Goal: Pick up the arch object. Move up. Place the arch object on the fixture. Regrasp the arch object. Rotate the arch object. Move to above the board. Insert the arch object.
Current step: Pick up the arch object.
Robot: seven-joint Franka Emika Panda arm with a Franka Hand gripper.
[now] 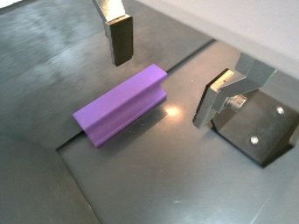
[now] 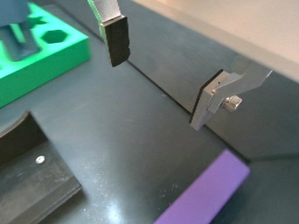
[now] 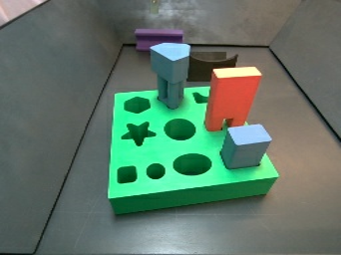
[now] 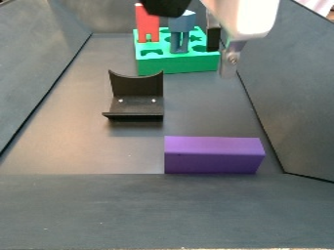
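The purple arch object (image 1: 121, 107) lies flat on the dark floor, also seen in a side view (image 4: 213, 154) and, far off, in the other (image 3: 158, 40). My gripper (image 1: 163, 90) hangs open above the floor near one end of it, apart from it, with nothing between the fingers (image 2: 114, 42). In a side view the gripper (image 4: 231, 61) is high, between the arch object and the board. The black fixture (image 4: 133, 96) stands on the floor beside the arch object (image 2: 208, 197). The green board (image 3: 186, 149) lies beyond the fixture (image 1: 267, 131).
A red-orange block (image 3: 233, 97), a grey-blue post (image 3: 170, 70) and a blue cube (image 3: 246, 144) stand in the board (image 2: 35, 57). Sloping grey walls (image 4: 53, 68) close in the floor on both sides.
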